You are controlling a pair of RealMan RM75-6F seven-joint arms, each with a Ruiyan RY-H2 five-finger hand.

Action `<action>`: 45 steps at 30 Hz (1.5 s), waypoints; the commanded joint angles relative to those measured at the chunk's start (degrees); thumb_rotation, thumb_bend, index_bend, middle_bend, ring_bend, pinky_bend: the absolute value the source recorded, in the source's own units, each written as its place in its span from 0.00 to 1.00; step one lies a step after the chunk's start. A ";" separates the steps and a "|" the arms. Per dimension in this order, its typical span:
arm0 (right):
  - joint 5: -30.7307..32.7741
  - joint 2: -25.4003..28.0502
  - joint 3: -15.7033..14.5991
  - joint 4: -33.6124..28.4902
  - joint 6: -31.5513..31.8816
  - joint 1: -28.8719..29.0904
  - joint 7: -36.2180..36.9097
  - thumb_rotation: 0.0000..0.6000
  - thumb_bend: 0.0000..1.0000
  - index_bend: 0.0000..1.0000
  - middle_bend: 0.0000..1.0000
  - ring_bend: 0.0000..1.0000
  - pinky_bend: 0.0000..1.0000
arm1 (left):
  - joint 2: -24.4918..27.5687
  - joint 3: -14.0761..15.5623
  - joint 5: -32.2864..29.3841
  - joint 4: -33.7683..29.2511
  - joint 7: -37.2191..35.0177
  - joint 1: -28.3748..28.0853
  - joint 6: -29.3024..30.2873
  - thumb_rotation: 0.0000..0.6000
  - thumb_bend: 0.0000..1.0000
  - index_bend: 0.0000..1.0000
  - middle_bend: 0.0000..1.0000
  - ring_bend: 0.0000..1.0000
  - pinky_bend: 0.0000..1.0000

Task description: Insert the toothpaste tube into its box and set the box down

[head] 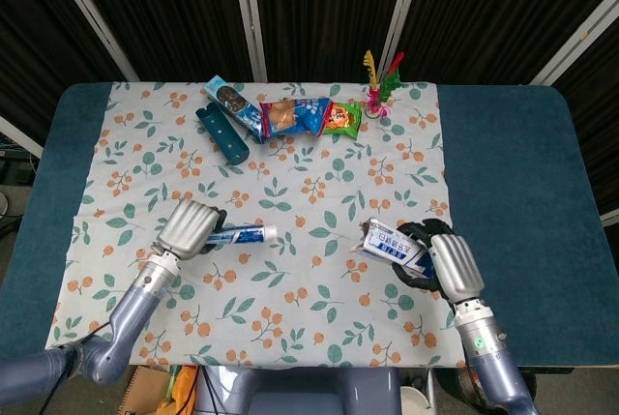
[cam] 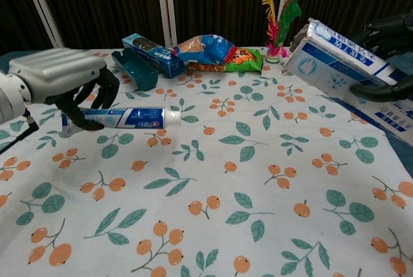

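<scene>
At the left of the chest view the left hand (cam: 61,83) holds the toothpaste tube (cam: 122,119) in closed fingers above the floral cloth (cam: 213,193), cap pointing right, while at upper right the right hand (cam: 387,54) grips the toothpaste box (cam: 332,64), lifted off the table (head: 503,163).

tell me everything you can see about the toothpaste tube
The toothpaste tube is a soft-looking plastic tube, mostly blue and white with some red print, and a white cap at one end. The left hand grips its flat tail end and holds it clear of the cloth, roughly level. The cap points toward the box in the right hand. Only the left hand touches it.
</scene>
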 commanded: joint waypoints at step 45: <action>8.01 -5.78 3.45 -2.85 0.32 4.03 -9.96 1.00 0.35 0.41 0.47 0.41 0.23 | 19.64 -4.87 22.93 -2.62 -19.67 -20.49 -8.09 1.00 0.43 0.72 0.76 0.68 0.68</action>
